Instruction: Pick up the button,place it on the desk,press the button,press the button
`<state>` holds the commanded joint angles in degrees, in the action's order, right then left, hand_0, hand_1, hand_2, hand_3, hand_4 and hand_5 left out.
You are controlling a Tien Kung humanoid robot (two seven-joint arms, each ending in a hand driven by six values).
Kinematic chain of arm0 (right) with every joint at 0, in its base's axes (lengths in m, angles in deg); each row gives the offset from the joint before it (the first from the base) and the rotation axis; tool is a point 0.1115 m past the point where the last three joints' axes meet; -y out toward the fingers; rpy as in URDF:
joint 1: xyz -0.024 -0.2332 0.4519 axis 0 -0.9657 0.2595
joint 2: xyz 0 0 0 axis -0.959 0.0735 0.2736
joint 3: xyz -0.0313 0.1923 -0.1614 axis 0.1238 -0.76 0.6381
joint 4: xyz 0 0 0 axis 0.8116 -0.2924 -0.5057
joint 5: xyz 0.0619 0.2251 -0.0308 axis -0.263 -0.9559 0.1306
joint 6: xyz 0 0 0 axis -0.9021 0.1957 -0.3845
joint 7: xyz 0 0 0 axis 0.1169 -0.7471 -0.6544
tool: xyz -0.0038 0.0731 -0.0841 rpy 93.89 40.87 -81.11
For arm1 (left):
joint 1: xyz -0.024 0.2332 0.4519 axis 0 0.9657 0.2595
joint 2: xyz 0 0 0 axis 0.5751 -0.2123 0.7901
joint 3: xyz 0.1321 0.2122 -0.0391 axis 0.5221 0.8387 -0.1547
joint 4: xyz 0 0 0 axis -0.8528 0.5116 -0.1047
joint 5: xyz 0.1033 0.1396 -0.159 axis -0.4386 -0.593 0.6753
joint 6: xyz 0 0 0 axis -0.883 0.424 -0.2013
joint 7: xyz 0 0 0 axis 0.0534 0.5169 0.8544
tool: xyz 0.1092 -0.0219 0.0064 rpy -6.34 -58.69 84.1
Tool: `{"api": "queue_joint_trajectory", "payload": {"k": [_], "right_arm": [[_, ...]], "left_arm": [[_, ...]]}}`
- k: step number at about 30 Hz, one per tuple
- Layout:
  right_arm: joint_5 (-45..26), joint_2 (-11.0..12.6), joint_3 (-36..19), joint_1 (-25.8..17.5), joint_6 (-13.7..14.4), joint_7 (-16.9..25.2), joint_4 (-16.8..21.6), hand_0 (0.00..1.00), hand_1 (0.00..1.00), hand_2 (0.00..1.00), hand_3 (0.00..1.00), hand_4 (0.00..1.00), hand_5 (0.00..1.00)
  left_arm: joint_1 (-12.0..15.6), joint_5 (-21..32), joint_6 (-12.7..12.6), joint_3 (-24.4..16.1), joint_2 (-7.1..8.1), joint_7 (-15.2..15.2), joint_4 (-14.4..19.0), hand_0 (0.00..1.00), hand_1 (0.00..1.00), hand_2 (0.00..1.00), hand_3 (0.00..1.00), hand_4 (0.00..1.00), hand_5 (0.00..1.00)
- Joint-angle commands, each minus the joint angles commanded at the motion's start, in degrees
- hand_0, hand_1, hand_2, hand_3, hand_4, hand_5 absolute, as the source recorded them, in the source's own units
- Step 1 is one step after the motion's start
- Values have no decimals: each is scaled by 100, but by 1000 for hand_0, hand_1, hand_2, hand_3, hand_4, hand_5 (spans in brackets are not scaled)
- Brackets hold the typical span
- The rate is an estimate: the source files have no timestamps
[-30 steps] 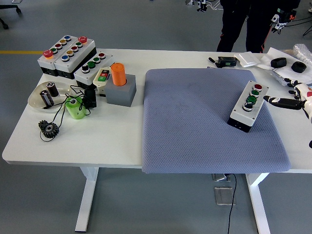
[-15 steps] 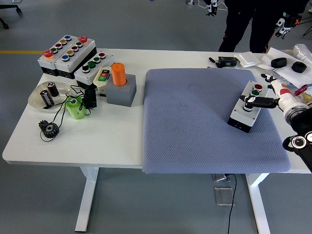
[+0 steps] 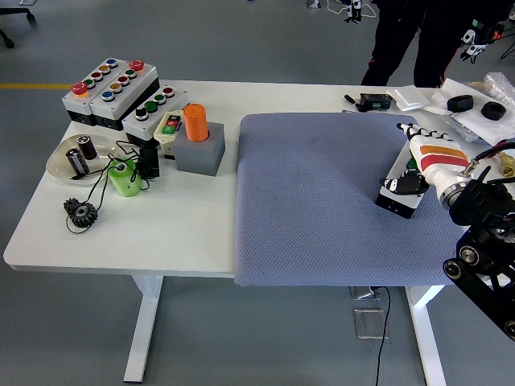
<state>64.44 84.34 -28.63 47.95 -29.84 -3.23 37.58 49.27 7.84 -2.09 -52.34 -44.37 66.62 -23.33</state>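
The button box [image 3: 396, 201], white with a black base, lies at an angle on the right part of the grey mat [image 3: 322, 209]. My right hand [image 3: 400, 157], white with orange stripes, comes in from the right and lies over the top of the box, hiding its buttons. Its fingers [image 3: 406, 129] stretch past the box's far end and the thumb [image 3: 402, 183] rests at the box's left side. The box still lies flat on the mat. My left arm is out of view.
Three more button boxes [image 3: 105, 84] stand at the back left, with an orange cylinder on a grey block [image 3: 195, 122], a green roll [image 3: 125, 177], a dish of batteries [image 3: 58, 161] and a gear [image 3: 80, 213]. A person [image 3: 402, 32] stands at the far right. Small black items [image 3: 471, 103] lie at the back right.
My right hand has moved in from the right edge and now covers the button box, where before only one fingertip reached it. The box has not moved.
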Motion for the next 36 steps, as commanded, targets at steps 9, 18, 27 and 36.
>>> {"api": "queue_joint_trajectory", "payload": {"k": [9,18,27,36], "right_arm": [[537,-597,186,223,376,-93,-677,998,964,998,974,889,404],[1095,-806,282,380,440,-132,-1435,998,967,998,977,886,389],[1207,-393,389,219,363,-169,-1188,998,966,998,982,860,387],[1207,-101,233,-2,377,-188,-984,998,965,998,985,861,391]], "left_arm": [[28,-234,-27,-158,-12,67,5,680,734,744,553,413,998],[44,-322,-33,-205,-12,86,10,680,733,744,552,412,998],[46,-232,-21,-143,2,55,13,680,733,744,551,411,998],[39,-147,-9,-99,0,35,11,679,734,744,550,410,998]]}}
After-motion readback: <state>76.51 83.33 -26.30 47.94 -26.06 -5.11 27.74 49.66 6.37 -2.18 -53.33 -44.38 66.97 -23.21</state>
